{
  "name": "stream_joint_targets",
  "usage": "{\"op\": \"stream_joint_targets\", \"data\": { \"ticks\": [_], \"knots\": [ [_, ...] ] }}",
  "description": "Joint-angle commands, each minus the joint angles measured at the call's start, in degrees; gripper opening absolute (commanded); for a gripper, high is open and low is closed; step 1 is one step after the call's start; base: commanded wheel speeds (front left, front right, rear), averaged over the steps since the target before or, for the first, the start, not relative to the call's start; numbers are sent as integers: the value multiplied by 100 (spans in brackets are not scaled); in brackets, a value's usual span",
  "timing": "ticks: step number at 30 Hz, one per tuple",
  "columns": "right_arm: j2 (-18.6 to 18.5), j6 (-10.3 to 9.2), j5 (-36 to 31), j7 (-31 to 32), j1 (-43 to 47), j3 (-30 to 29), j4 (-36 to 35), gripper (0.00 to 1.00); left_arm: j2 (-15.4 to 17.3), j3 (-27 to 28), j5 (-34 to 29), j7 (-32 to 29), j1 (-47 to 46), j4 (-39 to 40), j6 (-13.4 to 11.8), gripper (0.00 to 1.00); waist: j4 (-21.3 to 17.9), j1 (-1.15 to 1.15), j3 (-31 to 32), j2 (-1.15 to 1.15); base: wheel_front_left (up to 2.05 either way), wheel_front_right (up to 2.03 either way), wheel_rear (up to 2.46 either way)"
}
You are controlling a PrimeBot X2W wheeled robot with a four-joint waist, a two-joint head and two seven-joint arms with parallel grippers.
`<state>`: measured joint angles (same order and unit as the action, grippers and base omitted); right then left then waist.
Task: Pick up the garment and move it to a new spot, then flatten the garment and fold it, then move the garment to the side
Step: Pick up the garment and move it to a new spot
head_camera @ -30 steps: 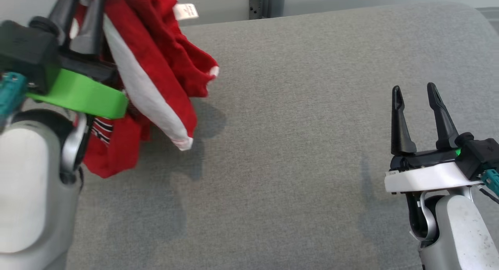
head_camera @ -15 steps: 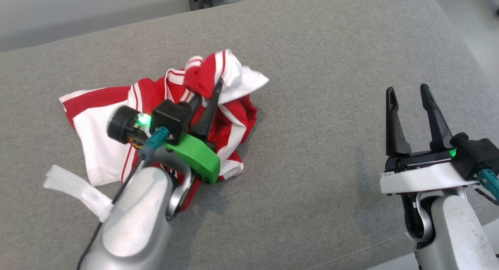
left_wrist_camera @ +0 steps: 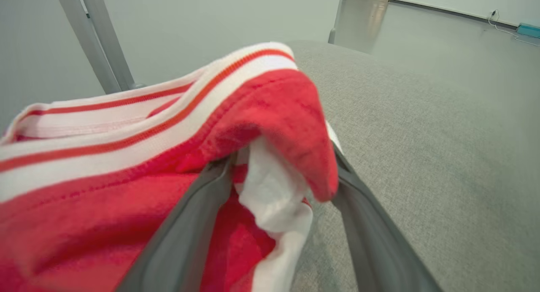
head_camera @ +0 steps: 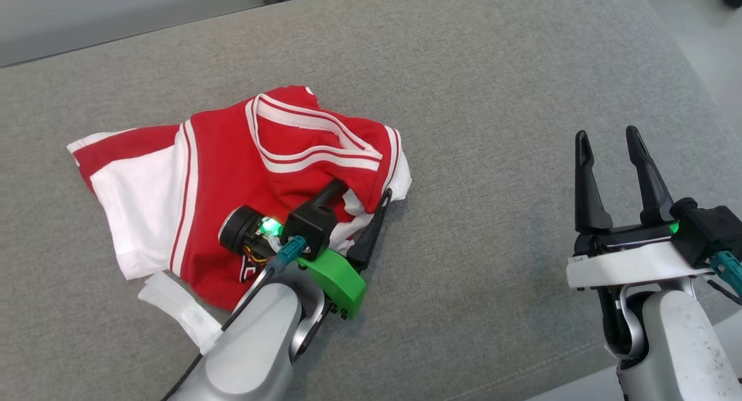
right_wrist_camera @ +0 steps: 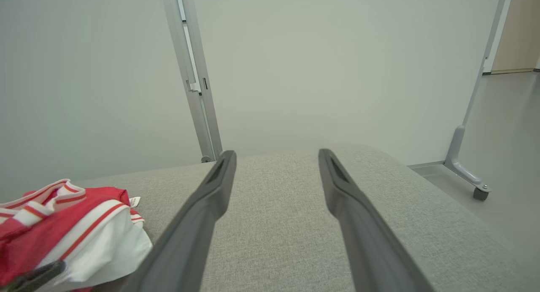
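Note:
The red garment [head_camera: 232,175] with white panels and striped trim lies loosely spread on the grey padded surface [head_camera: 493,99], left of centre in the head view. My left gripper [head_camera: 365,189] is at the garment's right edge, open, its fingers [head_camera: 371,233] straddling a fold of red and white cloth. The left wrist view shows that fold [left_wrist_camera: 270,127] draped over and between the spread left gripper [left_wrist_camera: 280,157]. My right gripper [head_camera: 607,134] stands open and empty at the right, well away from the garment [right_wrist_camera: 63,224]; the right wrist view shows this gripper [right_wrist_camera: 277,153] above bare surface.
The padded surface ends at a front edge [head_camera: 579,354] near my right arm, and the floor [head_camera: 695,30] shows past its right side. A grey metal post [right_wrist_camera: 194,77] and a pale wall stand behind. A white strip [head_camera: 174,308] lies by my left forearm.
The camera has shifted. The garment hung from my raised left gripper, then sat bunched on the surface; now it lies flatter and the left fingers have opened at its right edge.

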<state>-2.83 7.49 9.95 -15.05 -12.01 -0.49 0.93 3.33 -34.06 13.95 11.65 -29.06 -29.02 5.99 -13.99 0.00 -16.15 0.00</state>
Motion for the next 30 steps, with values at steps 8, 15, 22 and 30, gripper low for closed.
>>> {"op": "stream_joint_targets", "data": {
  "ticks": [8,15,22,30],
  "knots": [
    [-12,0,-158,-20,140,-90,23,100,167,342,275,276,521,606,-329,100,526,0,433,0,0,0,0],
    [-12,0,-222,-20,199,-122,39,100,403,604,513,279,1011,1080,-491,100,616,0,615,0,0,0,0],
    [-12,0,-262,-20,234,-116,30,100,427,846,820,187,1124,1186,-577,100,470,0,696,0,0,0,0],
    [-12,0,-234,-20,193,-111,45,100,407,733,877,-148,806,627,-504,100,156,0,586,0,0,0,0]
  ]
}}
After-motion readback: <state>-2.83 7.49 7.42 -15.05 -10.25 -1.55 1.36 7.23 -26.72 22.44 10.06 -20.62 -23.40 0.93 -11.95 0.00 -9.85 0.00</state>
